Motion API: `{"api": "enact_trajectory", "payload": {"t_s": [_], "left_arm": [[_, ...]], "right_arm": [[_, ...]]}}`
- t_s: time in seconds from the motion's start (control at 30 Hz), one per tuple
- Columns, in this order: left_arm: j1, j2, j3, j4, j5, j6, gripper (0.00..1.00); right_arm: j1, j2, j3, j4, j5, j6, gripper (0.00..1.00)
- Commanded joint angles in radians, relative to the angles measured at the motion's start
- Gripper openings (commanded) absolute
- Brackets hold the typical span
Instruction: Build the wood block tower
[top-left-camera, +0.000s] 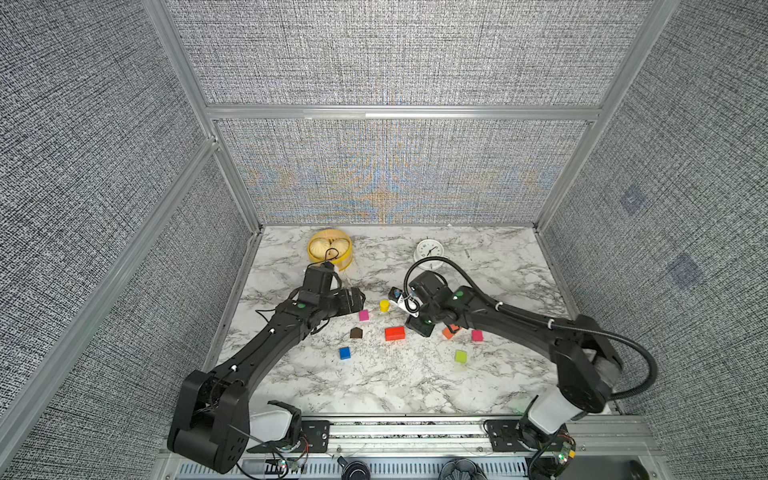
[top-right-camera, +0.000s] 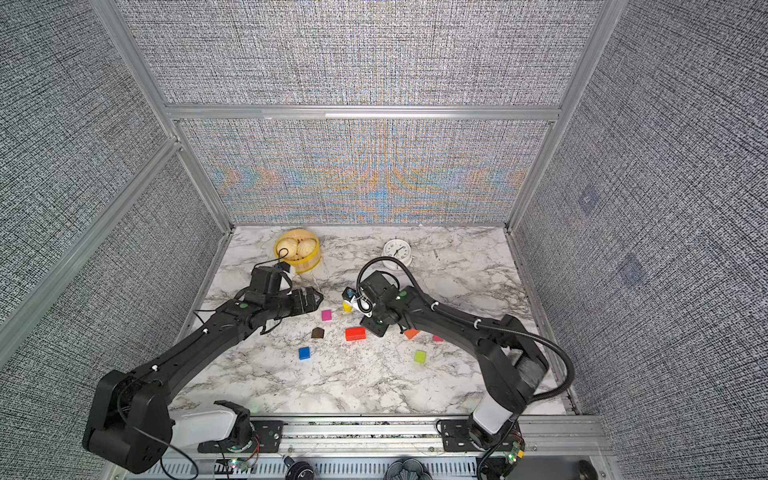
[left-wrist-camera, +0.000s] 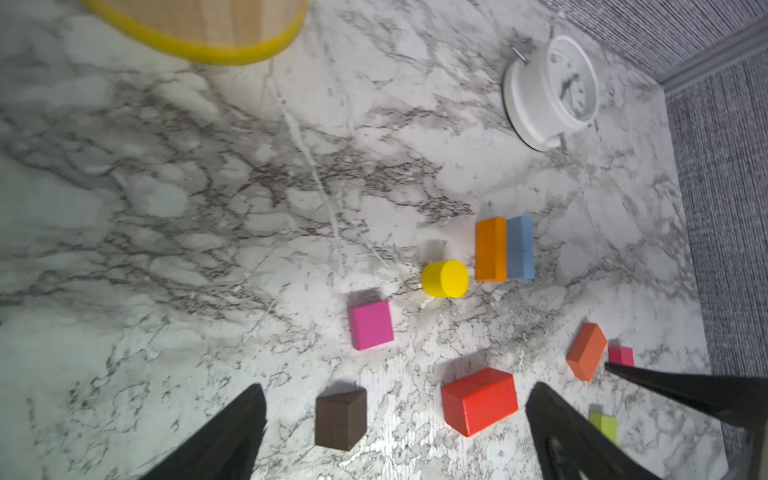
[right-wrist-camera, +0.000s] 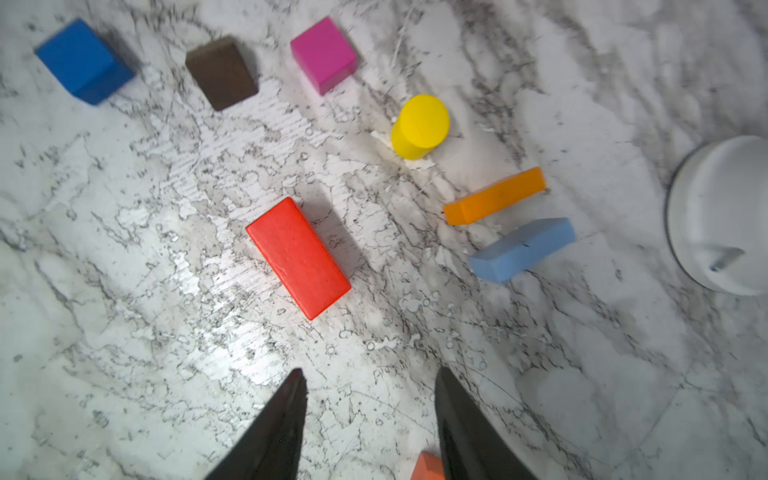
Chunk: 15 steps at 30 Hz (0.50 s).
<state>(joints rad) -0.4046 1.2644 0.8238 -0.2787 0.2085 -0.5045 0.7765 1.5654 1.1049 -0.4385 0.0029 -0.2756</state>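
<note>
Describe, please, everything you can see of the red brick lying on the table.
The red brick is a rectangular block, painted plain red, wood by its look, with crisp edges. It lies flat on a broad face on the marble-patterned table, clear of the brown piece and the yellow cylinder. Only the table touches it.
</note>
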Motion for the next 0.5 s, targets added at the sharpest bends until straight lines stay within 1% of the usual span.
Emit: {"api": "enact_trajectory", "payload": {"t_s": [0.0, 0.07, 0.13, 0.23, 0.3, 0.37, 0.47], "left_arm": [[-0.039, -0.047, 0.006, 0.041, -0.008, 0.132, 0.99], [-0.056, -0.097, -0.013, 0.120, 0.041, 0.260, 0.99], [-0.060, -0.118, 0.005, 0.137, 0.095, 0.345, 0.99], [-0.060, -0.074, 0.118, 0.001, 0.158, 0.474, 0.99], [-0.060, -0.020, 0.208, -0.110, 0.194, 0.556, 0.99], [-0.064, 0.031, 0.278, -0.200, 0.226, 0.639, 0.99], [-0.068, 0.070, 0.326, -0.267, 0.236, 0.753, 0.99]], "right_arm": [[-0.035, -0.114, -0.097, 0.169, 0.025, 0.157, 0.53], [-0.066, -0.201, -0.187, 0.243, -0.003, 0.225, 0.54], [-0.094, -0.261, -0.247, 0.308, -0.024, 0.269, 0.57], [-0.120, -0.320, -0.266, 0.308, 0.026, 0.353, 0.61], [-0.148, -0.356, -0.289, 0.306, 0.028, 0.428, 0.62], [-0.189, -0.398, -0.345, 0.356, -0.023, 0.495, 0.67], [-0.259, -0.453, -0.424, 0.439, -0.099, 0.595, 0.71]]}}
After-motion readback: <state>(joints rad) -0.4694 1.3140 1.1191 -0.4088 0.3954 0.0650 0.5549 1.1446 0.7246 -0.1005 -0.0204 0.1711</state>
